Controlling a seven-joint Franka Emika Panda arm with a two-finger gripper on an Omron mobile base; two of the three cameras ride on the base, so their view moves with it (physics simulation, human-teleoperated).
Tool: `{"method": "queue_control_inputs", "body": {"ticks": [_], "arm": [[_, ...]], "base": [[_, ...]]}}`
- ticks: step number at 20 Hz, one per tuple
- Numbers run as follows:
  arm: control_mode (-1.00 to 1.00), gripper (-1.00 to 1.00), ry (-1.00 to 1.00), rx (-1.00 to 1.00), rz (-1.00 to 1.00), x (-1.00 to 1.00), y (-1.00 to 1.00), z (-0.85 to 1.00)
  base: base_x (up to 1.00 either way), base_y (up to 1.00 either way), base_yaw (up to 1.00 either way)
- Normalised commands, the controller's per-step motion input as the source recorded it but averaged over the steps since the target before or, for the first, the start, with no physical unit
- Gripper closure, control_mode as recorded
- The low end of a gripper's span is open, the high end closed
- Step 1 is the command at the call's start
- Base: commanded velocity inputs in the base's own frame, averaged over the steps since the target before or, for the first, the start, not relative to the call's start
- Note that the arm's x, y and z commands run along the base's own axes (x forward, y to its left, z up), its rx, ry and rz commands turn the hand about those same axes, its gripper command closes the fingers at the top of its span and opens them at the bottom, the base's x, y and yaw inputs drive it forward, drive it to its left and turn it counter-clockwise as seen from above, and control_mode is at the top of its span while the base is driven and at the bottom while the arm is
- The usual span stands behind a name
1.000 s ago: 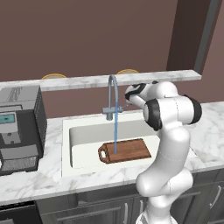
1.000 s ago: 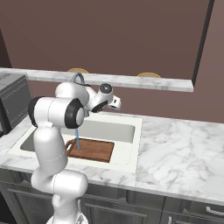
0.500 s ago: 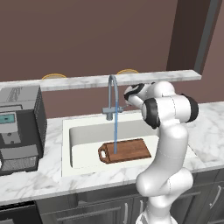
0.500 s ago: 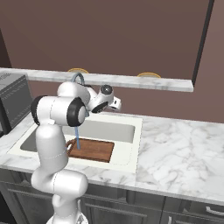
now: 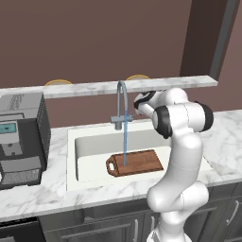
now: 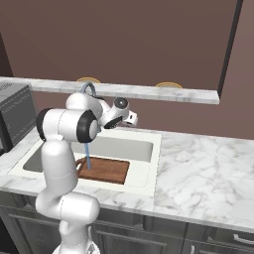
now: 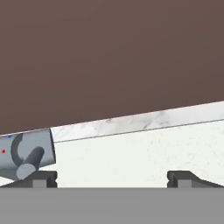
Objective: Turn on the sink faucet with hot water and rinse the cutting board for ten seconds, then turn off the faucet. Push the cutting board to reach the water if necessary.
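Faucet [image 5: 122,101]: stands at the back rim of the sink, behind the middle of the basin; its arched spout reaches forward over the basin. In the hand view its grey base post with the short lever [image 7: 27,154] sits at the left edge.
Water [image 5: 125,144]: a thin blue stream runs straight down from the spout tip and lands on the board.
Board [image 5: 136,162]: lies flat on the sink floor under the spout, toward the front of the basin, its holed handle pointing to the sink's left end. The stream meets it near the handle end. In the right base view [image 6: 105,169] the arm covers part of that end.
Sink [image 5: 90,146]: off-white basin set in the marble counter [image 5: 227,142]; its left end is bare of things.
Gripper [image 5: 137,102]: held level just to the right of the faucet, at about the height of the base post, pointing toward it. In the hand view the two finger tips [image 7: 43,178] stand wide apart with nothing between them, so the gripper is open; the left tip is just below the lever, and I cannot tell if it touches.
Coffee machine [image 5: 20,139]: on the counter left of the sink.
Shelf [image 5: 142,86]: marble ledge on the wall behind the faucet.
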Motion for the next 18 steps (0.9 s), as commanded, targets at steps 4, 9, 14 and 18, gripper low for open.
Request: {"method": "queue_control_inputs", "body": {"ticks": [4, 9, 14, 18], "arm": [[-1.00, -1.00, -0.01, 0.00, 0.00, 0.07, 0.00, -0.04], [-1.00, -1.00, 0.00, 0.00, 0.00, 0.09, 0.00, -0.02], [-1.00, -1.00, 0.00, 0.00, 0.00, 0.09, 0.00, -0.01], [-1.00, -1.00, 0.00, 0.00, 0.00, 0.06, 0.00, -0.06]], "base": [[0.00, 0.00, 0.00], [0.00, 0.00, 0.00], [0.00, 0.00, 0.00], [0.00, 0.00, 0.00]]}}
